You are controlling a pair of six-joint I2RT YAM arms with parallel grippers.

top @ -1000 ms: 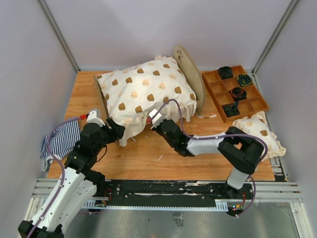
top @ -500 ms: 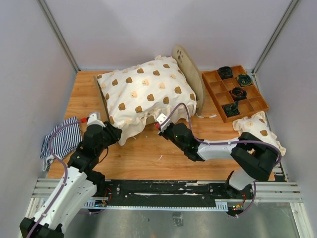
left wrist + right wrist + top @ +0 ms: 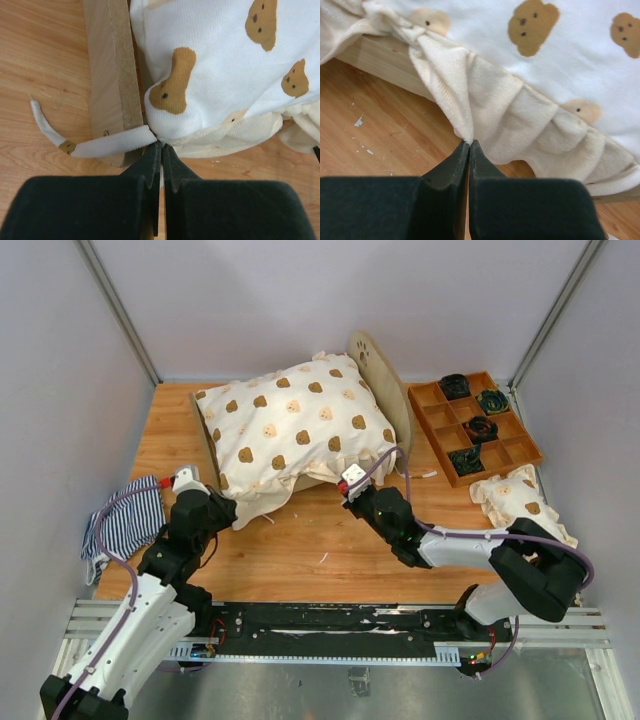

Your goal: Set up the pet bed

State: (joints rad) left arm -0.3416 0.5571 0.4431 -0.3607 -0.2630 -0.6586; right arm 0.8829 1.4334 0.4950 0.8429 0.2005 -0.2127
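The pet bed is a light plywood frame with a rounded headboard (image 3: 378,375), standing at the back middle of the table. A white bear-print blanket (image 3: 295,425) with a cream fleece underside lies heaped over it. My left gripper (image 3: 224,508) is at the bed's near-left corner, shut on the blanket's corner (image 3: 165,125) beside the frame's end board (image 3: 112,75). A white tie strap (image 3: 110,144) trails from that corner. My right gripper (image 3: 347,483) is at the bed's front edge, shut on the blanket's gathered cream hem (image 3: 455,100) in front of the wooden rail (image 3: 380,57).
A brown wooden tray (image 3: 500,455) with dark items in its compartments stands at the back right. A small bear-print pillow (image 3: 520,505) lies near the right edge. A navy-and-white striped cloth (image 3: 125,520) hangs over the table's left edge. Grey walls close in on three sides.
My left gripper has closed on the blanket's near-left corner. My right gripper, shut throughout, has moved to the right along the bed's front, taking the hem with it.
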